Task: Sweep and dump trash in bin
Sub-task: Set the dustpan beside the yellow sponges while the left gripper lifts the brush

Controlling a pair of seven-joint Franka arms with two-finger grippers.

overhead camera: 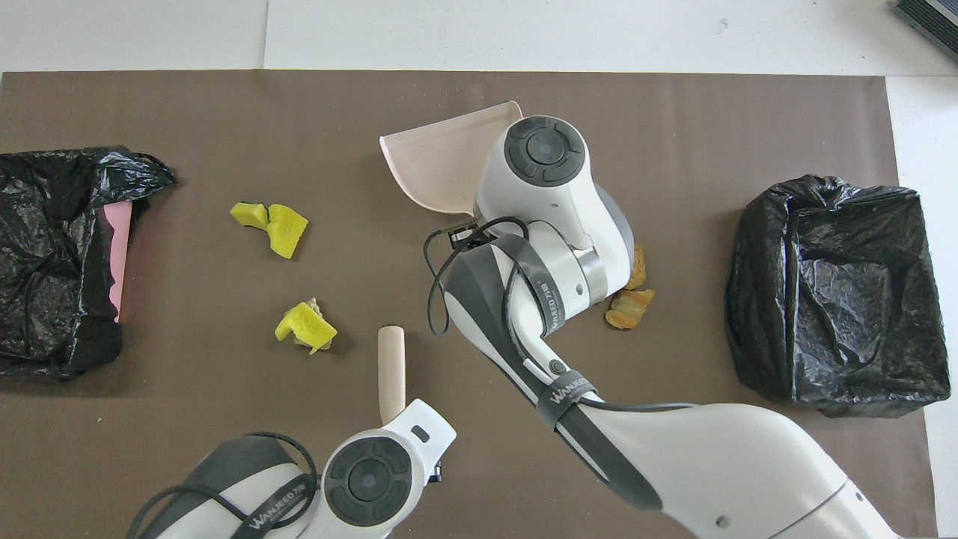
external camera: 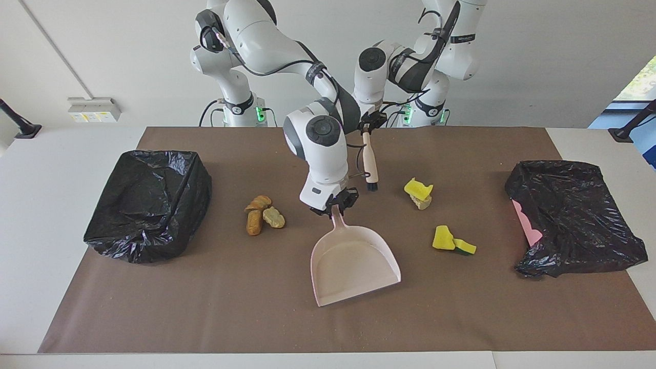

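holding the dustpan (external camera: 353, 261) – empty – right fingers (external camera: 335, 201) clamped; left fingers (external camera: 370, 124) grip brush (external camera: 370, 163).

The trash is lying in three small clusters on the brown mat covering the counter. Toward the right arm's end, tan and brown bread-like chunks (external camera: 264, 214) are resting together, touching one another, two of them elongated and orange-brown, one paler and lumpy; from overhead an arm is covering part of this cluster. Toward the left arm's end, a yellow sponge bit (external camera: 418, 188) is sitting on top of a small tan chunk (external camera: 423, 203). Farther from the robots than that pair, another yellow sponge bit (external camera: 443, 238) is lying flat, touching a sponge piece with a green edge (external camera: 465, 248).
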